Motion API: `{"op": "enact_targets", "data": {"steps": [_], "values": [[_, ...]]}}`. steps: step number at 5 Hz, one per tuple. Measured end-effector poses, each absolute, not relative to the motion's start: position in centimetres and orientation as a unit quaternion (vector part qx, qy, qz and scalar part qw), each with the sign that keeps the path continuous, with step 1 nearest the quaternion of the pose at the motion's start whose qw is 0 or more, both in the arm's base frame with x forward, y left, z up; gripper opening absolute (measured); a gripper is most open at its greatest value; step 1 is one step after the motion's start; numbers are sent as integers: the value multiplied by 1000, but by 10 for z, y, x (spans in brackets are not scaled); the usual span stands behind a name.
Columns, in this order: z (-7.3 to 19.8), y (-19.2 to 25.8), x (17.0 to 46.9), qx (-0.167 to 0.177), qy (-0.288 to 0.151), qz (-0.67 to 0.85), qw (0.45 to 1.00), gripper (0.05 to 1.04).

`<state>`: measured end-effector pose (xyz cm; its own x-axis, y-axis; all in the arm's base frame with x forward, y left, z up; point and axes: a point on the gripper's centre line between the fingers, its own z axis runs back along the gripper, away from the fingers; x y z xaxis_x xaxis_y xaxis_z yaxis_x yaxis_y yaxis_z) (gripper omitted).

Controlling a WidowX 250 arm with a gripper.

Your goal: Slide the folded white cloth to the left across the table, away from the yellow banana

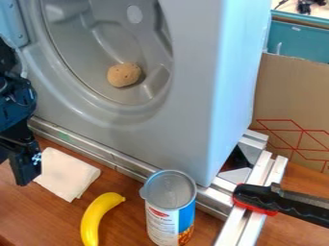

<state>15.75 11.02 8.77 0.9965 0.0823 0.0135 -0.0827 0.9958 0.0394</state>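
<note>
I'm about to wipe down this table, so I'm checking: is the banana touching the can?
No, a strip of brown tabletop shows between the banana and the can.

Landmark: the closed-looking can [170, 214], upright on the wood table [128, 228]. Your gripper [20, 168] is far left of it, next to the white folded cloth [66, 175]; can't tell if they touch. Banana [96, 218] lies just left of the can. Grey front-loader-like housing [193, 105] stands behind it, brown lump [123, 75] in the round recess. Black-and-red handled tool [257, 198] right of the can, over metal rails [233, 230].
</note>
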Motion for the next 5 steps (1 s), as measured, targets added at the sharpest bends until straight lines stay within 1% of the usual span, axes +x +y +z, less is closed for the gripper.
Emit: {"op": "enact_targets", "data": {"steps": [1, 2, 3, 4, 5], "values": [[83, 110, 157, 16, 2, 43, 999, 1001], [56, 133, 176, 33, 33, 61, 997, 1001], [26, 144, 201, 56, 57, 25, 996, 1001], [5, 154, 215, 65, 54, 9, 996, 1001], [-2, 159, 230, 61, 29, -3, 998, 1001]]}}
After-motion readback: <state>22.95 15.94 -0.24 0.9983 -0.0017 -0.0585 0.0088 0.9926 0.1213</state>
